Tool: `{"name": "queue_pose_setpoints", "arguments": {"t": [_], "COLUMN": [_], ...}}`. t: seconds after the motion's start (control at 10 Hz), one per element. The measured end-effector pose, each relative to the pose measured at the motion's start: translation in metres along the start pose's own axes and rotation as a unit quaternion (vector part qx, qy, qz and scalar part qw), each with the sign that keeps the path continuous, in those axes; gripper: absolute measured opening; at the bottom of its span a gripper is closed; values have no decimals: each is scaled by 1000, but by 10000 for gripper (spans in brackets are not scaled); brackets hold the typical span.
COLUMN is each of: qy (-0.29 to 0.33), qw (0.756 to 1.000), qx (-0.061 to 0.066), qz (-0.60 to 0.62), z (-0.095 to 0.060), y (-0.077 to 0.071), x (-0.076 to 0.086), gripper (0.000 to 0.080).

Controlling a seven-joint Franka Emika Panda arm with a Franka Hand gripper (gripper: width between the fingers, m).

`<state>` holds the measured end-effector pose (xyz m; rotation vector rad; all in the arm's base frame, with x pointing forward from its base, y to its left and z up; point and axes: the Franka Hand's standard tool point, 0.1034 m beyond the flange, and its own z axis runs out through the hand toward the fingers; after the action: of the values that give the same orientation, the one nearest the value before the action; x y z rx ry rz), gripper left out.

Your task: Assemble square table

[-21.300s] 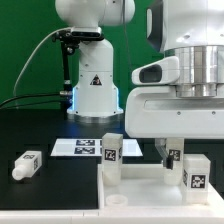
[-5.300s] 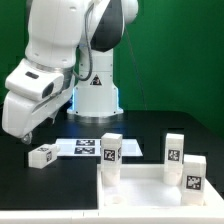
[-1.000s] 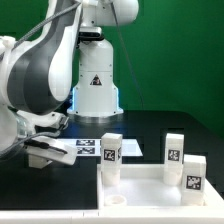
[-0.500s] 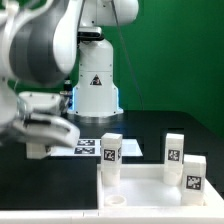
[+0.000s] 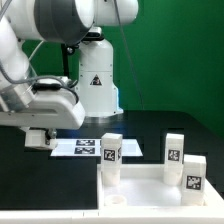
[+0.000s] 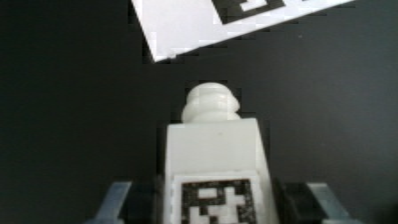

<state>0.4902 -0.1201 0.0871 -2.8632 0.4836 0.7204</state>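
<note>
My fingers [image 6: 317, 203] sit one on each flank of a loose table leg [image 6: 215, 160], pressed to its sides, so I read the gripper [image 6: 217, 207] as clamped on that leg. The tagged face of the leg looks straight at the wrist camera and its rounded peg points away from the fingers. In the exterior view the same leg [image 5: 37, 137] hangs under the hand, above the black table [image 5: 40, 190] rather than resting on it, as far as I can tell.

Just beyond the peg lies a corner of the marker board [image 6: 222, 25], apart from the leg. Further out from the fingers, toward the exterior view's right, stands the square tabletop [image 5: 150, 188], underside up, with three legs [image 5: 111, 152] already upright in its corners. The corner nearest the camera on the exterior view's left shows a bare round socket [image 5: 116, 200].

So I judge this to be the carry of the fourth leg. Next I must turn the peg downward, bring it over that empty socket and seat it, most likely with a twist.

Room is good between my fingers and the tabletop: open black table, nothing standing on it. The tight spots are the tabletop's raised rim and the upright leg next to the empty corner; I would come in from above to stay off both. The robot base [image 5: 94, 85] stands well behind.
</note>
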Motion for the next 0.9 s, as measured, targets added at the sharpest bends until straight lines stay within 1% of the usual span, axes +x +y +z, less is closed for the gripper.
{"name": "queue_pose_setpoints", "arguments": {"t": [0.1, 0.2, 0.3, 0.4, 0.5, 0.6, 0.7, 0.8, 0.9], "qy": [55, 100, 140, 170, 195, 243, 284, 353, 418], "qw": [998, 994, 989, 985, 980, 969, 957, 935, 908], "qx": [-3, -5, -7, -10, -12, -19, -19, -4, 7], "qz": [-29, -44, -40, -39, -39, -41, -45, -39, -25], "z": [-29, -41, -37, -36, -38, -41, -50, -65, -67], "y": [-15, -20, -17, -16, -15, -17, -33, -58, -74], "x": [9, 16, 19, 19, 21, 28, 36, 47, 43], "gripper": [281, 281, 281, 281, 281, 281, 281, 281, 281]}}
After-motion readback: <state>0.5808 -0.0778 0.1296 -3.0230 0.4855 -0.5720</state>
